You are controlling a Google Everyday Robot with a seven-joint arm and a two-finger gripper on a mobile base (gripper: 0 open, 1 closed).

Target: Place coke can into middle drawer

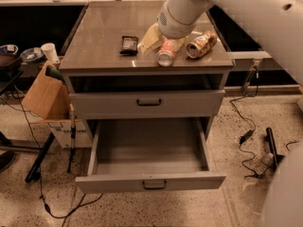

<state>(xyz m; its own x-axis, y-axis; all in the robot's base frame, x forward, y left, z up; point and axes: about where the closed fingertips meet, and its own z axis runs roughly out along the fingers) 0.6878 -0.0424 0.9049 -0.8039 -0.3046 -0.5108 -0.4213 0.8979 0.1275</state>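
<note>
The coke can (167,52) lies on its side on the cabinet top, silver end toward me, near the front edge. My gripper (148,40) is low over the top, over the can with a finger to each side of it, with the white wrist above the can. The middle drawer (97,151) is pulled out wide below, its shallow grey tray empty, with a small dark handle (154,184) on its front.
A gold-brown and white can (200,43) lies right of the coke can. A black packet (129,45) lies left of my gripper. The upper drawer front (189,103) is closed. A cardboard box (43,97) stands at the left, and cables (246,141) lie on the floor at the right.
</note>
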